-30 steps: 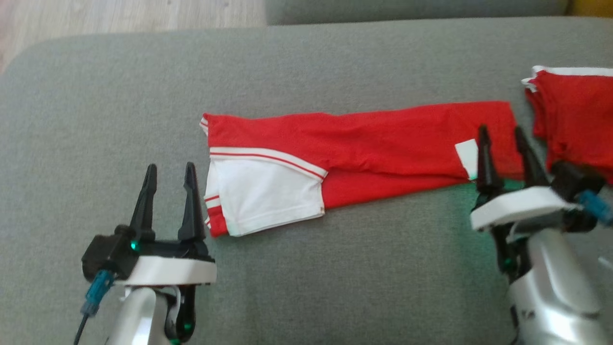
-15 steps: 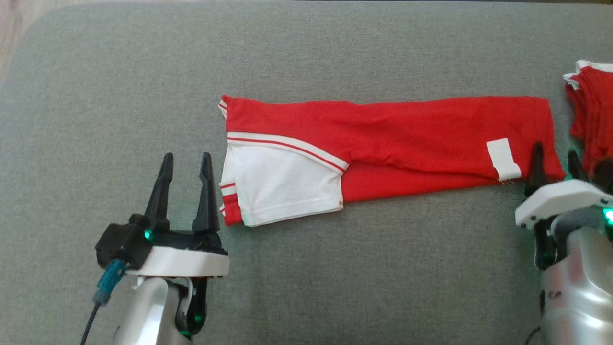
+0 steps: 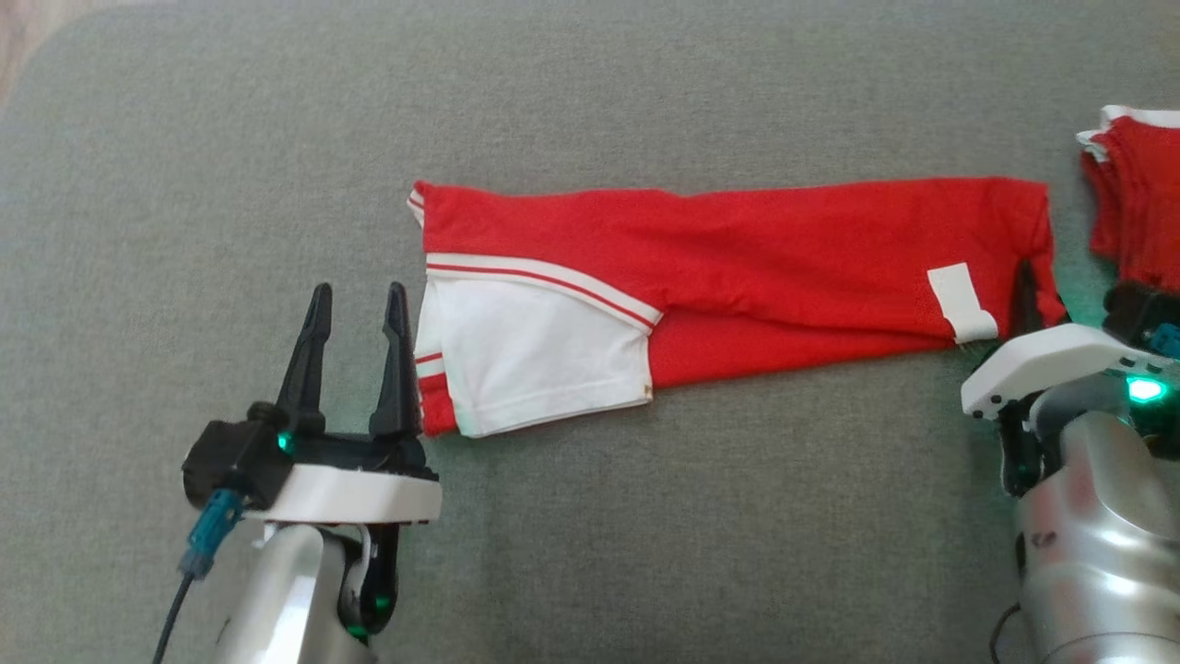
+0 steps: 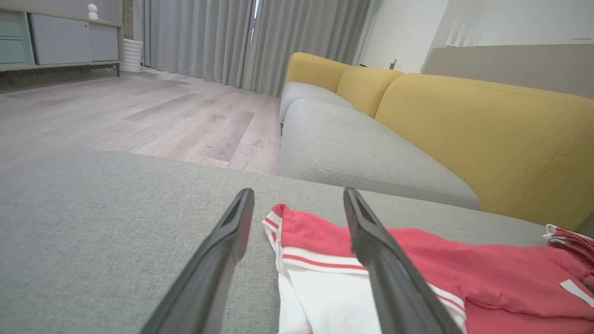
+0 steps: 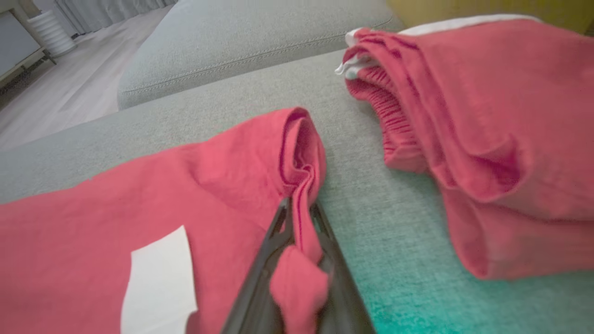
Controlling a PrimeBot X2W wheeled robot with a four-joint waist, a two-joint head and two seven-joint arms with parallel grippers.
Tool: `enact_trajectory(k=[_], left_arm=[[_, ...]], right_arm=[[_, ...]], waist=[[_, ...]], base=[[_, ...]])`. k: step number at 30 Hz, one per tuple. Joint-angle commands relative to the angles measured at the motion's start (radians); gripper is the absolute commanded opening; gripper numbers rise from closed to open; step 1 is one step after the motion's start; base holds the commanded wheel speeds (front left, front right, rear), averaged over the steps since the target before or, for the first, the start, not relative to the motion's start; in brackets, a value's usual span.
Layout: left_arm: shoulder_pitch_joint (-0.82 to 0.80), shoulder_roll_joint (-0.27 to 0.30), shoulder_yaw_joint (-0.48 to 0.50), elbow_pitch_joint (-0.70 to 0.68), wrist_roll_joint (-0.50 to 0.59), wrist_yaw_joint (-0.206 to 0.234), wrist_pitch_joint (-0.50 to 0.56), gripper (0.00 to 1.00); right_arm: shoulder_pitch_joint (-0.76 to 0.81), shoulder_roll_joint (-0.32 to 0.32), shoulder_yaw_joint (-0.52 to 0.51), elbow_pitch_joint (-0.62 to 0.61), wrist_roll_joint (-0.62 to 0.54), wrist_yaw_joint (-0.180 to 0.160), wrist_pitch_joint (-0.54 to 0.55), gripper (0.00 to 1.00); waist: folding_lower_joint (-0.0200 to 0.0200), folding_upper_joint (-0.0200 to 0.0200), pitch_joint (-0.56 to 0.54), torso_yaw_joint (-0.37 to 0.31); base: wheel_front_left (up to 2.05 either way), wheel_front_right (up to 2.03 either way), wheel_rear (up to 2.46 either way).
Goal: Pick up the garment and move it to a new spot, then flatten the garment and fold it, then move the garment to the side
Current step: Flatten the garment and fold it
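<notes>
**Item: garment** [image 3: 737, 267]. Red cloth with a white panel [image 3: 535, 360], striped trim and a small white label [image 3: 961, 302].
- Location: middle of the grey cushion [image 3: 645, 553], lying left to right as a long narrow band.
- Condition: flat, lightly creased, and apparently already doubled lengthwise.

**Item: left gripper** [image 3: 358, 290].
- Fingers spread wide and holding nothing.
- It sits low, just beside the striped left end of the garment. Whether the nearer finger touches the hem cannot be told.

**Item: right gripper** [image 5: 299, 208].
- Fingers drawn narrow and pinching a wad of red cloth at the near corner of the garment's right end.
- The hem above the pinch curls up off the cushion.

**Item: second red garment** [image 3: 1134, 203].
- A bunched stack with an elastic waistband, lying apart from the first at the far right of the cushion.

**Background:** yellow sofa back [image 4: 487, 130] and wooden floor [image 4: 139, 111].

**Progress, as judged:**
- The move to a new spot and the flattening look complete.
- Folding looks begun, with the lengthwise fold in place.
- The step in hand is probably a crosswise fold, carrying the pinched right end over toward the left.
- Left to do: that fold, perhaps one more, and then shifting the bundle aside.
- Its destination may be next to the stack on the right.
</notes>
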Motion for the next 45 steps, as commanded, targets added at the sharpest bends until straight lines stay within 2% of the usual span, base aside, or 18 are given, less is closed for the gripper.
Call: enact_trajectory(k=[1,11,19,27,32,36,41,45], left_arm=[[-0.023,0.004,0.032,-0.026,0.014,0.003,-0.008,1.0],[-0.001,0.004,0.047,-0.035,0.019,0.0,-0.008,1.0],[0.016,0.004,0.044,-0.038,0.019,0.001,-0.008,1.0],[0.037,0.004,0.057,-0.034,0.027,0.001,-0.008,1.0],[0.053,0.004,0.066,-0.031,0.031,-0.002,-0.008,1.0],[0.067,0.004,0.072,-0.031,0.008,-0.003,-0.008,1.0],[0.066,0.004,0.061,-0.042,0.008,-0.006,-0.008,1.0],[0.053,0.004,0.05,-0.047,0.009,-0.006,-0.008,1.0]], right_arm=[[-0.018,0.004,0.027,-0.031,0.008,-0.001,-0.02,0.0],[0.048,-0.08,-0.004,-0.175,0.058,-0.001,-0.016,0.0],[0.073,-0.04,0.063,-0.306,0.112,-0.001,0.044,0.0],[0.103,0.003,0.293,-0.459,0.176,-0.001,0.101,0.0],[0.135,0.005,0.494,-0.49,0.334,-0.001,0.121,0.0],[0.144,0.005,0.637,-0.436,0.444,-0.001,0.099,0.0],[0.1,0.005,0.743,-0.309,0.577,-0.001,0.029,0.0],[0.032,0.005,0.832,-0.212,0.637,-0.001,-0.037,0.0]], waist=[[0.0,-0.0001,-0.014,-0.012],[0.0,-0.0001,-0.074,-0.049],[0.0,-0.0001,-0.111,-0.049],[0.0,-0.0001,-0.169,0.004],[0.0,-0.0001,-0.201,0.051],[0.0,-0.0001,-0.212,0.081],[0.0,-0.0001,-0.198,0.124],[0.0,-0.0001,-0.168,0.161]], base=[[0.0,0.0,0.0],[0.0,0.0,0.0],[0.0,0.0,0.0],[0.0,0.0,0.0],[0.0,0.0,0.0],[0.0,0.0,0.0],[0.0,0.0,0.0],[0.0,0.0,0.0]])
